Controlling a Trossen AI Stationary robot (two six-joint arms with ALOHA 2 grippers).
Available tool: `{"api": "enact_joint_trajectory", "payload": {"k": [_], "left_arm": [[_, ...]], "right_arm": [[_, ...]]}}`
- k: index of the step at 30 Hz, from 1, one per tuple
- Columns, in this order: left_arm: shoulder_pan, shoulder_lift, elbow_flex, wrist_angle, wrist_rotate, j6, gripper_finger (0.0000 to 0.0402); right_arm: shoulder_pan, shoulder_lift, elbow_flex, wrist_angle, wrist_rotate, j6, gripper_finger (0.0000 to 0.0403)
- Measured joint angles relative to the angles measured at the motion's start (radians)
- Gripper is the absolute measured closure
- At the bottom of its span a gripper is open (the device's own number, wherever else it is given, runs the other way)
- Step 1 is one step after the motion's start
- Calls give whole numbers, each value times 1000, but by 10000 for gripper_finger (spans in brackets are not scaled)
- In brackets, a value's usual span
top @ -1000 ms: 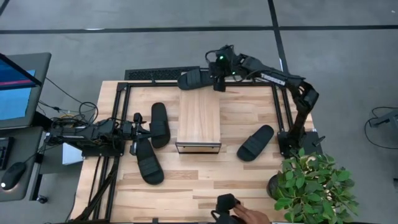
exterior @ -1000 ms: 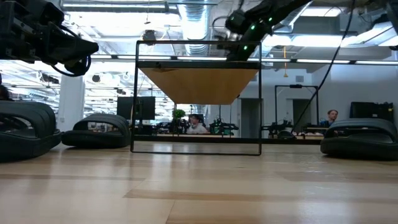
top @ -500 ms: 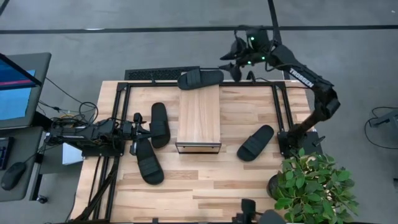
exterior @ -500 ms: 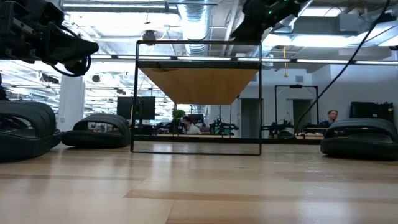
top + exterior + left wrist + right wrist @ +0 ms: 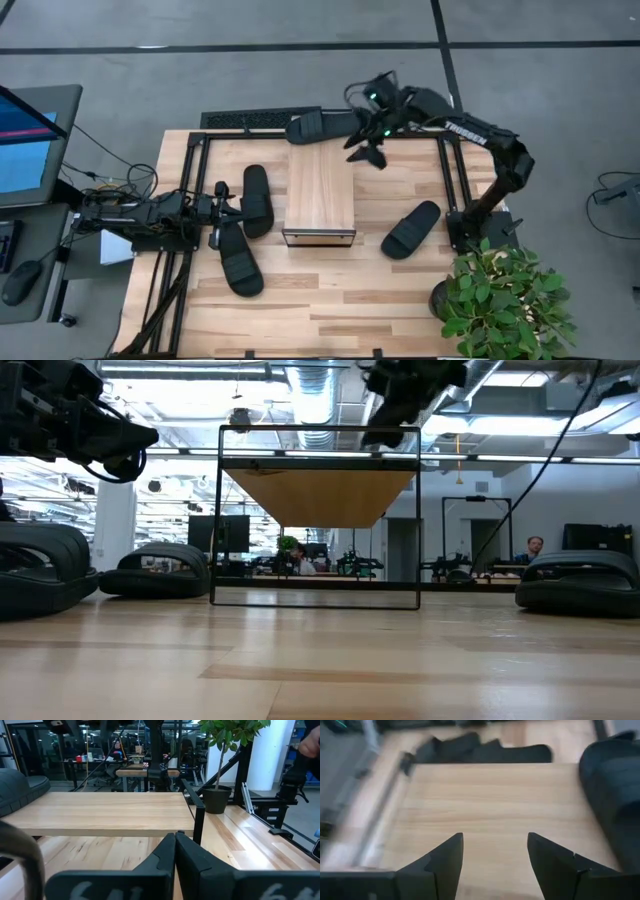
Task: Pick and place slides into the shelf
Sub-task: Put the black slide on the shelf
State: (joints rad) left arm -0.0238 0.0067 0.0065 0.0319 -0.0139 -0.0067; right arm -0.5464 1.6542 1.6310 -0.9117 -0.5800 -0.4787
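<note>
The light-wood shelf [image 5: 320, 195] stands mid-table. One black slide [image 5: 322, 126] lies crosswise at its far end and shows beside the shelf top [image 5: 495, 800] in the right wrist view [image 5: 610, 805]. Two slides [image 5: 256, 200] [image 5: 238, 258] lie flat on the table left of the shelf, and one more slide [image 5: 411, 229] lies to its right. My right gripper [image 5: 368, 152] [image 5: 495, 840] hovers open over the shelf's far right corner, just near of the far slide, touching nothing. My left gripper [image 5: 215, 215] [image 5: 175, 840] waits shut at the table's left, between the two left slides.
A potted plant [image 5: 505, 300] stands at the table's near right corner. A black frame rail [image 5: 455, 170] runs along the right side, and a keyboard-like black strip [image 5: 245, 120] lies at the far edge. Bare table [image 5: 330, 300] lies near of the shelf. A monitor [image 5: 30, 140] stands off the left.
My right gripper drew away from the right end of the far slide, swinging off toward the far right beyond the table edge, then came back toward the near side and down over the shelf's far right corner, turning as it went. The slide stayed at the shelf's far end.
</note>
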Motion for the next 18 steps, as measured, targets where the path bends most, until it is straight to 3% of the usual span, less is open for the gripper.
{"api": "enact_joint_trajectory", "payload": {"k": [5, 8, 12, 18], "left_arm": [[0, 0, 0, 0, 0, 7, 401], [0, 0, 0, 0, 0, 3, 401], [0, 0, 0, 0, 0, 9, 401], [0, 0, 0, 0, 0, 2, 401]], "right_arm": [[101, 38, 0, 84, 391, -41, 220], [126, 51, 0, 94, 516, -122, 276], [118, 61, 1, 123, 536, -225, 380], [49, 68, 0, 128, 446, -433, 392]]}}
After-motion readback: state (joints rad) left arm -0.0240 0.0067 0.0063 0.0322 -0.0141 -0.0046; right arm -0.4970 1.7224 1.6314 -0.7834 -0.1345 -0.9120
